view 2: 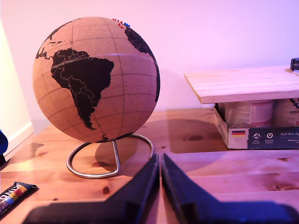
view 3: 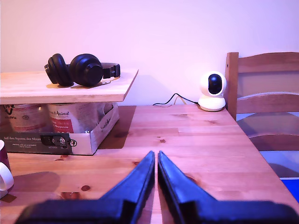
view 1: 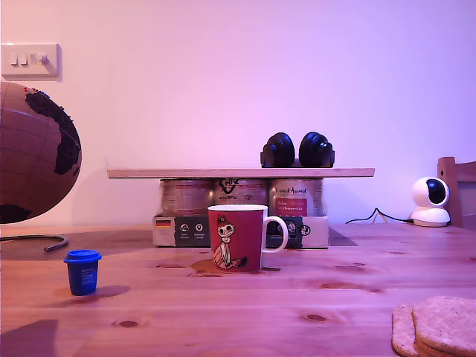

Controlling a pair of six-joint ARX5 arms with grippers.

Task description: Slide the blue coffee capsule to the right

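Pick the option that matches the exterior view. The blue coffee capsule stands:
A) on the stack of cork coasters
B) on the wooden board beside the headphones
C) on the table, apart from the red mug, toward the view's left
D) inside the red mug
C: in the exterior view the blue coffee capsule stands upright on the bare table, well clear of the red mug, which sits further toward the view's right.

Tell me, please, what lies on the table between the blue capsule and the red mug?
Nothing. In the exterior view, the stretch of wooden table between the blue capsule and the red mug is bare; only the capsule's shadow falls on it.
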